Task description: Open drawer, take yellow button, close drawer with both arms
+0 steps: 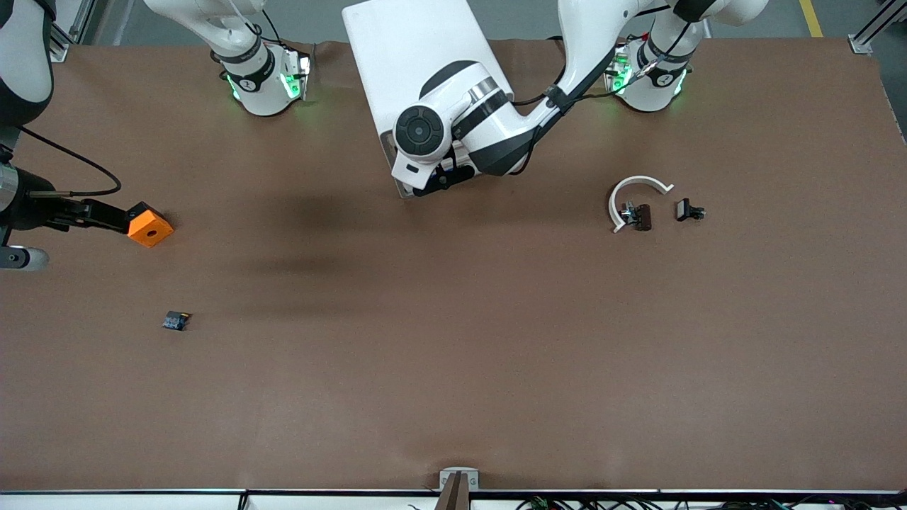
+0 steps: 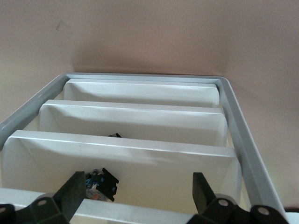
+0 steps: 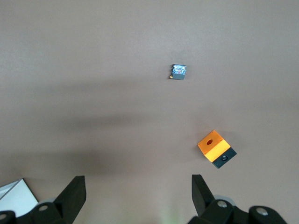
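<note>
Left wrist view shows the left gripper [image 2: 138, 195] with its jaws wide open and nothing between them. It hangs just in front of the white cabinet [image 1: 414, 60], above the stepped fronts of its trays. The drawer [image 2: 140, 213] is the white edge closest under the jaws; I cannot tell whether it is pulled out. A small dark piece [image 2: 102, 182] lies in the tray below it.

The right gripper [image 3: 138, 196] also has its jaws wide open and empty. It is in the air over the tabletop [image 1: 453, 354], well away from the orange block [image 1: 149, 225].

The button [image 1: 176, 321] is the orange block; it lies on the tabletop toward the right arm's end, farther from the front camera than a small dark blue piece.

The marks on the arm bases are too small to read.
</note>
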Controlling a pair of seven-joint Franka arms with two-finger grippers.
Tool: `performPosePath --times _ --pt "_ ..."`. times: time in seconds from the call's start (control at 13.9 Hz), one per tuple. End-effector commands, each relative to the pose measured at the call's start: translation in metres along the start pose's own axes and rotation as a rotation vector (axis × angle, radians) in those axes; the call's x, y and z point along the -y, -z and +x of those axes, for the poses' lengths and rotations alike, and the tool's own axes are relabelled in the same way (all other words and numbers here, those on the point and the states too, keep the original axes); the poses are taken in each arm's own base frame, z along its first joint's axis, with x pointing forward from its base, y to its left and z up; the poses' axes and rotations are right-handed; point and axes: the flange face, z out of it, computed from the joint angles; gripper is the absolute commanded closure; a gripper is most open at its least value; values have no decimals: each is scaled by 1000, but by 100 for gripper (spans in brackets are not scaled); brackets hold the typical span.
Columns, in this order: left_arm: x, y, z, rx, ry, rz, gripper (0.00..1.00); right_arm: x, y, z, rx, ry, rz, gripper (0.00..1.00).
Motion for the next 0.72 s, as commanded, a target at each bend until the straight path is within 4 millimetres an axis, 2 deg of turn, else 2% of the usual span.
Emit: performPosePath --times 0.0,0.07,0.14,0.29,0.43,0.5,0.58,0.65 --pt "-5 1 -9 33 23 -14 0 -4 29 -4 -23 -7 -11 0" --pt "-3 6 0 27 36 -21 0 -6 35 -6 -30 -12 -11 0" --pt "3 17 18 12 65 -37 0 -11 38 -6 -34 -14 -4 0" --pt "19 50 65 -28 134 -88 0 2 50 -15 -50 -9 -11 0" --pt "41 84 109 -126 189 -118 0 19 61 -21 -79 22 -26 0" --pt "50 98 123 -174 196 -125 0 20 67 -25 -94 23 -19 0" --pt "62 109 142 -216 210 -124 0 21 84 -38 -126 27 -5 0" --pt "80 132 152 -297 194 -113 0 20 92 -47 -133 27 -2 0"
